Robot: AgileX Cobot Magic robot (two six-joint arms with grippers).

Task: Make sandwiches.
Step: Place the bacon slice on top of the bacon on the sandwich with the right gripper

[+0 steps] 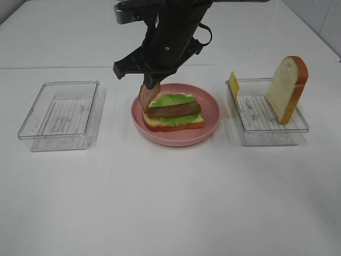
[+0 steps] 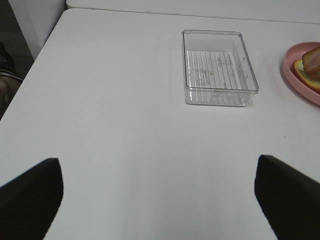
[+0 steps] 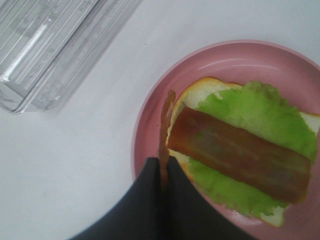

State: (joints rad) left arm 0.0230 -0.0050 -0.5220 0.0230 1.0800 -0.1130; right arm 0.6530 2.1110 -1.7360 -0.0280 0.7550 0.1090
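Observation:
A pink plate [image 1: 176, 140] in the middle holds an open sandwich: a white bread slice [image 1: 192, 124], a green lettuce leaf [image 1: 171, 100] and a reddish-brown bacon strip [image 1: 175, 110] lying across it. My right gripper [image 1: 152, 84] is shut on a second bacon strip [image 1: 148, 97] and holds it upright over the plate's left side. The right wrist view shows this gripper [image 3: 162, 167], the held strip [image 3: 165, 125], the lying strip [image 3: 240, 155] and the lettuce [image 3: 250, 112]. My left gripper [image 2: 157, 161] is open and empty over bare table, far from the plate [image 2: 292, 75].
A clear container [image 1: 266, 136] at the right holds an upright bread slice [image 1: 287, 88] and a yellow cheese slice [image 1: 234, 85]. An empty clear container [image 1: 58, 114] stands at the left and also shows in the left wrist view [image 2: 217, 67] and the right wrist view [image 3: 45, 45].

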